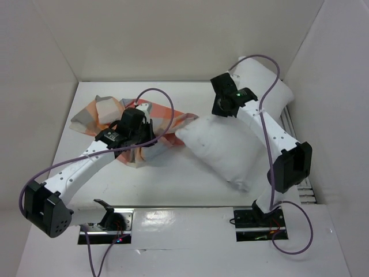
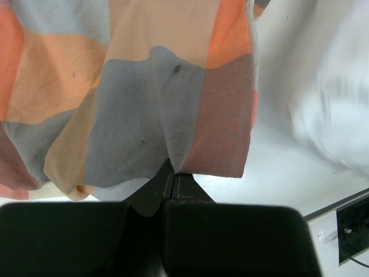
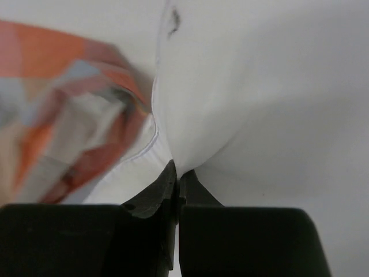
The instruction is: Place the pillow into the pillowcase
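The checked pillowcase (image 1: pixel 106 115) lies crumpled at the back left of the table. My left gripper (image 1: pixel 141 135) is shut on its near edge, and the wrist view shows the orange and grey cloth (image 2: pixel 167 98) hanging from the closed fingertips (image 2: pixel 172 173). The plump white pillow (image 1: pixel 230 147) lies slanted at the right, its left end beside the pillowcase. My right gripper (image 1: pixel 222 109) is shut on a pinch of the pillow's fabric (image 3: pixel 242 86) at its upper edge, fingertips closed (image 3: pixel 177 173). The pillowcase shows blurred at the left of the right wrist view (image 3: pixel 63 115).
White walls enclose the table on the left, back and right. The far end of the white pillow rests in the back right corner behind the right arm. Two base plates with cables (image 1: pixel 106 225) sit at the near edge.
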Controlling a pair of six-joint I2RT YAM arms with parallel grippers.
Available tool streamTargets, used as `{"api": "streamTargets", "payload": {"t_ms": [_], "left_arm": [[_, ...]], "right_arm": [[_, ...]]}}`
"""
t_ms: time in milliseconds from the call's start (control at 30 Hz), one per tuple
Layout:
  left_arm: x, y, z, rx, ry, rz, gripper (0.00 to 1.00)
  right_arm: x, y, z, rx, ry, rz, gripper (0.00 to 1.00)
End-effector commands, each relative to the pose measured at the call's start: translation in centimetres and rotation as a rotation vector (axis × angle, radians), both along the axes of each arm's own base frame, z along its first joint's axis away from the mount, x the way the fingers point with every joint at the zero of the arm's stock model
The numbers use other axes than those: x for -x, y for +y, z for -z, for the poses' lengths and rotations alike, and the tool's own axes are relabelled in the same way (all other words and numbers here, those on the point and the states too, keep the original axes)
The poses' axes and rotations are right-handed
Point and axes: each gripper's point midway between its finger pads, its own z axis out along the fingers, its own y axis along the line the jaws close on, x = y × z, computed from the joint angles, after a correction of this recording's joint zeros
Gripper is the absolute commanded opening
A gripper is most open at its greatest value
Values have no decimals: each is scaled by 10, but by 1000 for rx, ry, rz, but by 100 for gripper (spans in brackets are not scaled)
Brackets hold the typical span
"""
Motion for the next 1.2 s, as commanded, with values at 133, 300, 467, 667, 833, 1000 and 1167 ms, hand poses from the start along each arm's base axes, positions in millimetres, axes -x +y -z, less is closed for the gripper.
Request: {"api": "streamTargets", "payload": {"t_ms": [133,300,467,667,833,1000,1167], "left_arm": [[14,-1,-2,35,1,43,0],[18,-3,-1,52,11,49,0],[16,-2,2,42,16,41,0],[18,-5,4,48,30,54,0],[25,-4,1,69,25,57,0],[29,-4,-6,85,22,58,0],[33,-5,-11,95,14,80,0]], "right_arm": [[-67,47,2,-129,-63,-69,0],[-50,33,-6,-110,-110,-68,0],[-14,4,-14,-64,-113,-55,0],[12,-20,-1,11,-67,-26,0],[17,2,5,-40,-31,-133,0],[18,45,35,-54,31,-250,0],[5,80,45,-132,41,-292,0]]}}
